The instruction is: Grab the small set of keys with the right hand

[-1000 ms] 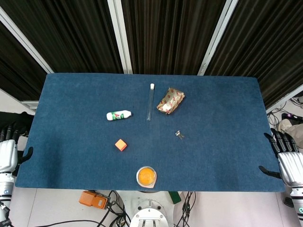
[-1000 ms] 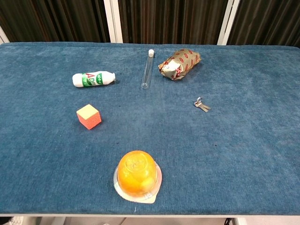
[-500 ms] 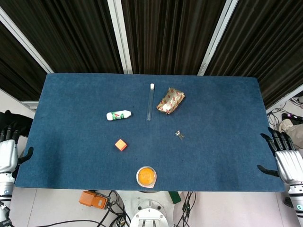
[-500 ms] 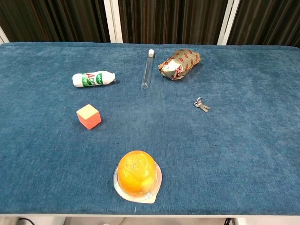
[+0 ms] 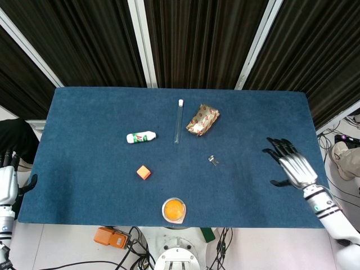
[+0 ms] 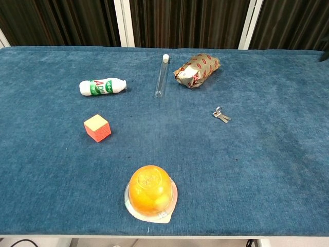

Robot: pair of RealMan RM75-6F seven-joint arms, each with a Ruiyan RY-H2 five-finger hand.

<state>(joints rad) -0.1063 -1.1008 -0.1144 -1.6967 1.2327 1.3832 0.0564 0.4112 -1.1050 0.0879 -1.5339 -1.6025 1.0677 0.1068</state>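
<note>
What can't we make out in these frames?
- Keys: too small in either view to tell how many hang on the ring.
- Left hand: cut off by the head view's left edge; absent from the chest view.
- Right hand: head view, with just fingertips at the chest view's right edge; seen from behind, palm hidden.

white bottle [image 6: 102, 86], test tube [image 6: 162, 75], snack packet [image 6: 197, 69], orange cube [image 6: 97, 127], fruit cup [image 6: 150, 191] on blue table [image 6: 267, 175]

The right hand [image 5: 292, 164] is held over the desk [image 5: 84, 112] with fingers spread, well apart from the keys [image 5: 214, 160]; nothing is gripped.
</note>
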